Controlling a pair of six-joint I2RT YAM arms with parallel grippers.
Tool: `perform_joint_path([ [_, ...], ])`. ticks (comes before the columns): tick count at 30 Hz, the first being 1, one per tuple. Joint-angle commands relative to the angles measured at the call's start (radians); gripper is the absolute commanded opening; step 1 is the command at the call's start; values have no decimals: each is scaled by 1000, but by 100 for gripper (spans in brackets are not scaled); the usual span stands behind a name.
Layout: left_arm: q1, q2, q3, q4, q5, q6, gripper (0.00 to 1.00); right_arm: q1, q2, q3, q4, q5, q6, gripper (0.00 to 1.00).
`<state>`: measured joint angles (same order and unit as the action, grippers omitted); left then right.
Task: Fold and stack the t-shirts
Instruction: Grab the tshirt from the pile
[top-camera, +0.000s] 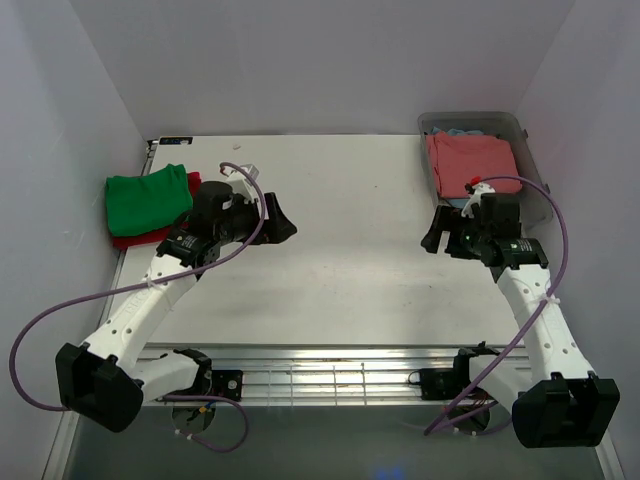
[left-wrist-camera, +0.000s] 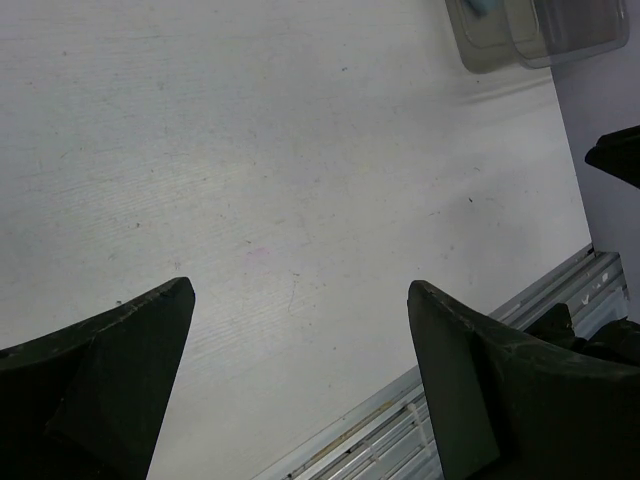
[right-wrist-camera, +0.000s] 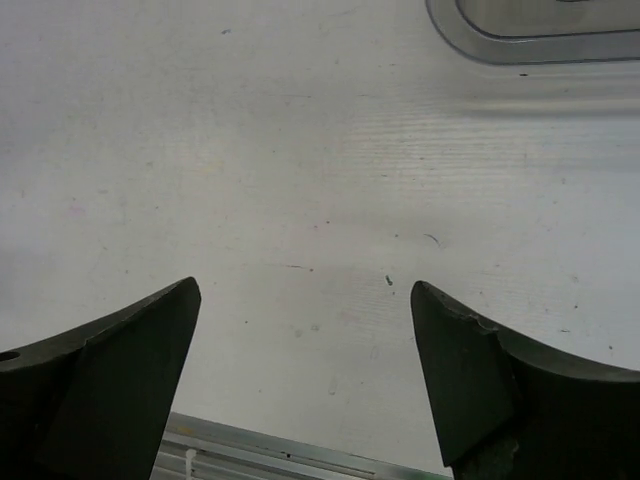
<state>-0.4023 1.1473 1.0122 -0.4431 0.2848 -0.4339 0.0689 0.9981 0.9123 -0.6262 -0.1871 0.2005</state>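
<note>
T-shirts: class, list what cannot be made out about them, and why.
Red t-shirt, top view: mostly under the green t-shirt.
Light blue t-shirt, top view: nearly all hidden behind the salmon-pink t-shirt in the bin.
Wrist views: bin cut off by the top edge.

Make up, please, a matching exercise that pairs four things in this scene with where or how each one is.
1 green t-shirt
2 red t-shirt
3 salmon-pink t-shirt
4 left gripper

A inside the clear bin
B open, above the table
C far left, underneath
D far left, on top

Pairs: 1-D, 2-C, 3-A, 4-B
</note>
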Motion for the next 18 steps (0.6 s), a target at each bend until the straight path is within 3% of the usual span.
perform_joint_path([
  [1, 0, -99, -49, 27, -4, 9, 98, 3, 80, 48, 92, 194, -1, 91],
  [2, 0, -131, -64, 38, 1, 0, 98, 2, 108, 95, 108, 319, -4, 90],
  [5, 0, -193, -104, 31, -10, -28, 98, -7, 261, 196, 212, 460, -27, 91],
  [8, 0, -237, -149, -6, -53, -29, 98, -21, 421, 299, 278, 503, -50, 100],
  [9, 0, -265, -164, -19, -74, -32, 98, -29, 465, 386, 278, 505, -53, 86],
  [11, 0, -294, -181, -45, -87, -38, 98, -32, 599, 476, 272, 500, -62, 73],
  [12, 0, -329, -201, -46, -91, -42, 98, -34, 640, 558, 266, 505, -68, 54],
  [13, 0, -348, -211, -48, -101, -43, 98, -34, 683, 598, 251, 511, -78, 47],
  [18, 0, -442, -254, -57, -121, -43, 98, -38, 914, 790, 203, 506, -110, 34],
])
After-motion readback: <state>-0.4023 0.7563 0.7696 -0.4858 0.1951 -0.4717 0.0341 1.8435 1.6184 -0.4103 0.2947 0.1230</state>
